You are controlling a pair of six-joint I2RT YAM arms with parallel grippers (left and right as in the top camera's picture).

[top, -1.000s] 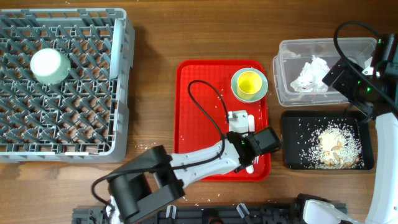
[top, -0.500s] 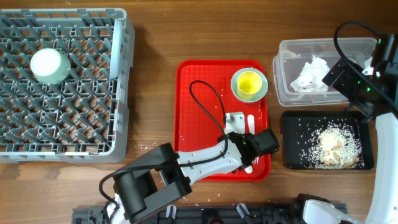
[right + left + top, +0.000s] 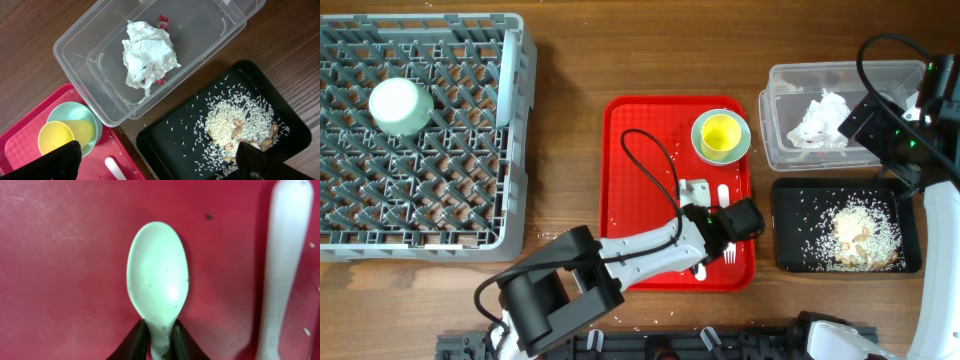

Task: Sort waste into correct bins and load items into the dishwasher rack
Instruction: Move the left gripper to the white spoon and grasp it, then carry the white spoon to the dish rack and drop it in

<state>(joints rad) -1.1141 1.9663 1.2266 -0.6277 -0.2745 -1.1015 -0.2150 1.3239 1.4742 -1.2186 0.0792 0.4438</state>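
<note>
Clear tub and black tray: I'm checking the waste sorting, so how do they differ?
The clear tub is see-through with tall walls; the black tray is opaque and shallow. The clear tub holds crumpled tissue and a red wrapper; the black tray holds rice and food scraps. Both are rectangular, side by side.

- A glossy white plastic spoon (image 3: 157,275) lies bowl-up on the scratched red plastic tray (image 3: 60,280).
- The left gripper (image 3: 159,332) pinches the spoon's neck just below the bowl, its black fingers (image 3: 134,342) touching it on both sides.
- A long white plastic handle (image 3: 280,265) lies to the right, apart from the spoon.
- A few rice grains (image 3: 311,245) sit at the right edge.
</note>
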